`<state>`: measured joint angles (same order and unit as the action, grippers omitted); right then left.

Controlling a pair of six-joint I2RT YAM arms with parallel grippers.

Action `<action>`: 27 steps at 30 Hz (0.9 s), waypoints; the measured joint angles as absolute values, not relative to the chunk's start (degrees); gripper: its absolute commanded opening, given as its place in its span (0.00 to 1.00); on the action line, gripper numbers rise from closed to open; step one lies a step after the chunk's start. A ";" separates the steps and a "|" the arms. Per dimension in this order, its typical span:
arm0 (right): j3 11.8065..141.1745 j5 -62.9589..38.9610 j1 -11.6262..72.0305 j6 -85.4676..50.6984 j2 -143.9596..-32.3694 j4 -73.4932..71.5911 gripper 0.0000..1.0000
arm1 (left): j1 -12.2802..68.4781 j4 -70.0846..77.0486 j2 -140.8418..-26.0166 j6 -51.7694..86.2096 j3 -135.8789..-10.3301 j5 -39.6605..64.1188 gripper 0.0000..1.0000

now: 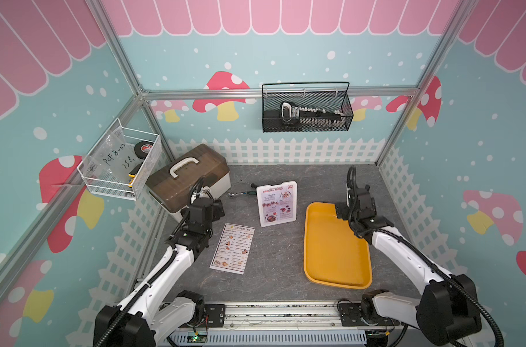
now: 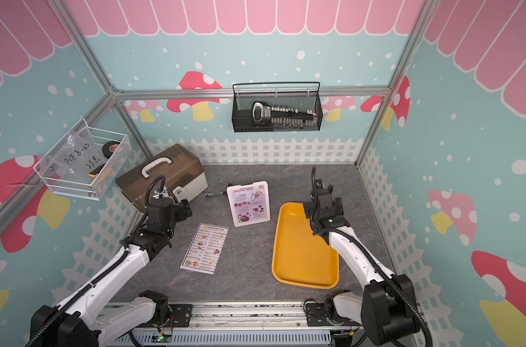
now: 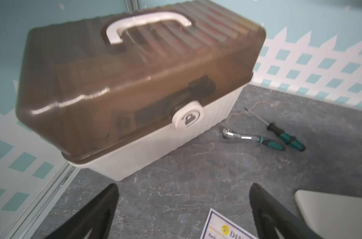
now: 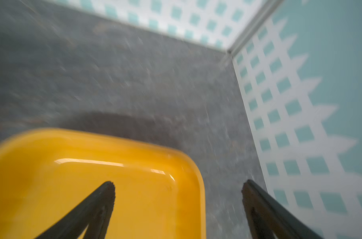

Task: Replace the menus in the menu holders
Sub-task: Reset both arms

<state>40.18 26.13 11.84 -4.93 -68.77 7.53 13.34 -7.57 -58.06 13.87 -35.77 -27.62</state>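
On grey tabletop (image 1: 270, 270), loose menu (image 1: 232, 248), mushroom walls (image 1: 285, 60)

The menu holder (image 1: 276, 204) stands between the loose menu (image 1: 232, 248) and the tray (image 1: 334, 249).

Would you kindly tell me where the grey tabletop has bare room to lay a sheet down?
Widest bare patch: between the flat white DIM SUM INN menu and the yellow plastic tray, in front of the upright clear-and-white menu holder. A bare strip runs behind them along the far fence. Crowded: the far-left corner, with the brown-lidded toolbox and two green-handled tools.
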 measured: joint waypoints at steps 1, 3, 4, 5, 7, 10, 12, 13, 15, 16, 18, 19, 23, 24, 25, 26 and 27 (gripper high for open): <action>36.27 26.15 10.20 -4.99 -68.45 5.58 0.99 | 12.43 -6.28 -57.63 12.69 -33.21 -27.42 0.97; 32.38 26.20 7.81 -5.52 -68.66 2.39 0.98 | 10.57 -2.85 -57.71 10.63 -29.89 -27.51 0.95; 31.42 26.02 7.25 -5.87 -68.84 0.62 0.97 | 10.15 -0.54 -57.87 9.93 -28.53 -27.68 0.95; 31.16 25.61 7.07 -6.09 -69.14 -1.02 0.97 | 10.04 1.91 -58.15 9.43 -27.46 -27.79 0.94; 31.48 24.14 7.03 -6.76 -70.24 -4.95 0.97 | 10.04 8.45 -59.61 8.03 -25.32 -27.75 0.92; 31.62 22.28 7.05 -7.44 -72.03 -10.46 0.97 | 9.89 21.74 -65.06 5.54 -21.71 -28.18 0.92; 31.16 21.17 6.94 -7.38 -72.40 -13.47 0.98 | 9.56 29.71 -69.93 4.12 -19.22 -28.25 0.91; 30.50 20.51 6.72 -7.33 -72.40 -15.49 0.98 | 9.30 33.69 -72.77 3.75 -18.00 -28.05 0.90; 28.21 19.29 5.65 -7.25 -72.42 -20.34 0.98 | 8.25 39.29 -77.21 3.42 -16.82 -26.55 0.88; 26.52 18.37 4.71 -7.14 -72.47 -23.09 0.98 | 7.55 42.39 -79.66 3.18 -16.78 -25.39 0.91; 23.22 17.32 2.87 -6.92 -73.32 -28.14 0.98 | 6.61 48.73 -84.73 2.11 -16.93 -22.79 1.00; 21.56 16.82 1.85 -6.61 -74.04 -30.46 0.99 | 6.39 50.63 -86.98 1.91 -17.23 -21.45 0.99; 18.81 12.38 -2.26 -6.63 -79.26 -40.05 0.99 | 6.35 51.96 -88.47 1.78 -18.61 -19.92 0.99; 18.83 11.25 -2.76 -6.46 -81.58 -43.00 0.99 | 6.35 52.07 -88.44 1.93 -19.07 -20.38 1.00; 18.94 9.87 -2.94 -6.04 -84.29 -46.50 0.99 | 6.35 52.23 -88.44 2.00 -19.57 -20.86 1.00; 19.20 8.62 -2.90 -5.72 -85.62 -47.83 0.99 | 6.35 52.77 -88.44 2.02 -19.90 -21.26 0.99; 19.33 7.44 -2.81 -5.54 -86.17 -48.58 0.99 | 6.35 53.21 -88.44 2.07 -20.08 -21.52 1.00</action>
